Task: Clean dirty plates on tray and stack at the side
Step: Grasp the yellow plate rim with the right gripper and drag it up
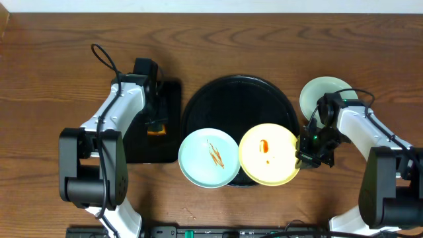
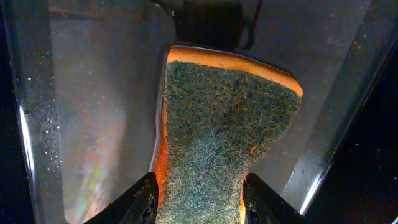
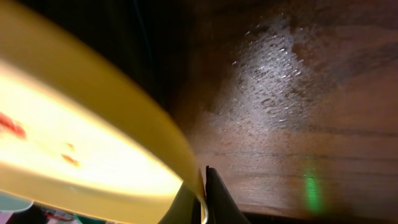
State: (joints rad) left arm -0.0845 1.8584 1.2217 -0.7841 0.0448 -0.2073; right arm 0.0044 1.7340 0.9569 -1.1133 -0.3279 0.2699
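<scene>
The round black tray [image 1: 238, 99] lies mid-table. A mint plate [image 1: 209, 157] with orange-red streaks rests over its front left rim. A yellow plate [image 1: 268, 153] with a red smear overlaps the front right rim. My right gripper [image 1: 303, 155] is shut on that plate's right edge; in the right wrist view the yellow plate's rim [image 3: 74, 143] is pinched between the jaws of the right gripper [image 3: 204, 186]. A second mint plate [image 1: 320, 92] sits on the wood right of the tray, partly under my right arm. My left gripper [image 2: 199, 186] is part open around a sponge [image 2: 224, 124].
A smaller rectangular black tray [image 1: 172, 99] lies left of the round one, with my left gripper [image 1: 155, 125] and the sponge [image 1: 156, 131] over it. Its wet floor [image 2: 93, 93] shows in the left wrist view. Brown wood tabletop [image 3: 298, 93] surrounds both trays.
</scene>
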